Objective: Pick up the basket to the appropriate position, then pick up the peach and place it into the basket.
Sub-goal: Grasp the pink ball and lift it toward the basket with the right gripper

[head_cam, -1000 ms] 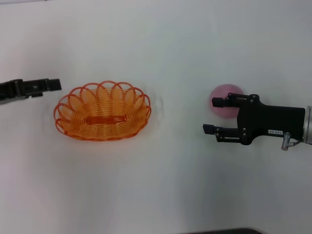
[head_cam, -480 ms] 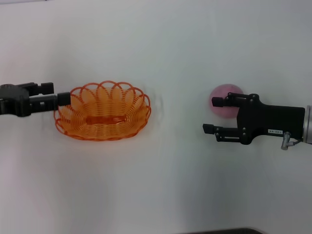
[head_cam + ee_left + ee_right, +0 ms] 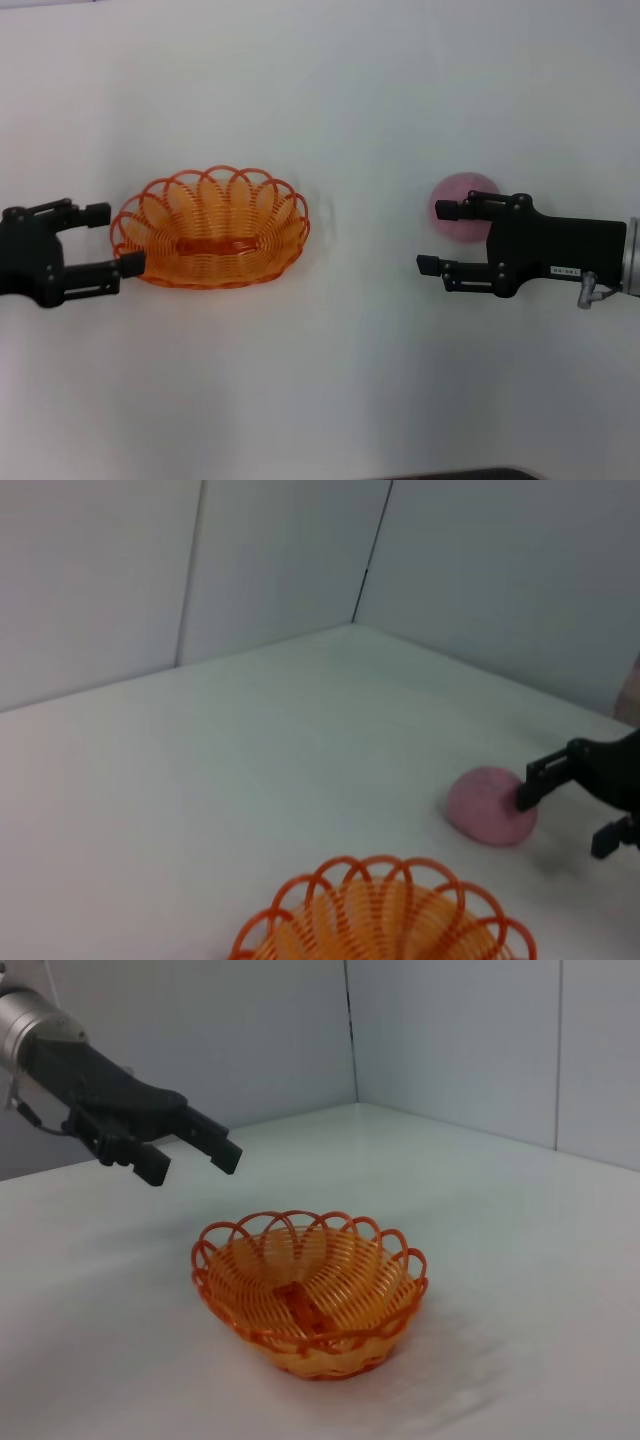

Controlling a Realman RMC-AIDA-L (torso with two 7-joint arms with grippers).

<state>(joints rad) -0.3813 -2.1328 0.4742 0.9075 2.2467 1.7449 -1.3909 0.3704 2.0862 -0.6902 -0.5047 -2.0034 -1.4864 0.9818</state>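
— Item one, the basket (image 3: 210, 229). Where, and why there?

— Orange wire, oval, scalloped rim, sitting flat on the white table (image 3: 330, 380), over on the robot's left side. Nothing inside it. My guess is it sits where it does because the first step, lifting it to a better spot, is not yet done.

— Item two, the left gripper (image 3: 103, 239).

— Low, by the basket's outer end, fingers spread wide. The nearer fingertip is above the rim, clear of it. The other finger stands just off the rim. It holds nothing. I'd judge that spread is meant to take the rim between the fingers.

— Its arm?

— Reaches in from the left edge, wrist roughly horizontal, fingers pointing toward the middle of the table. From across the table it looks raised slightly above the rim.

— Item three, the peach (image 3: 462, 205).

— Pale pink, round, on the table well apart from the basket, on the right side.

— Item four, the right gripper (image 3: 441, 237).

— Fingers spread, empty. One fingertip overlaps the peach's near edge; the other hangs clear of it. Arm comes in level from the right, pointing inward. It reads as waiting beside the fruit until the basket is placed.
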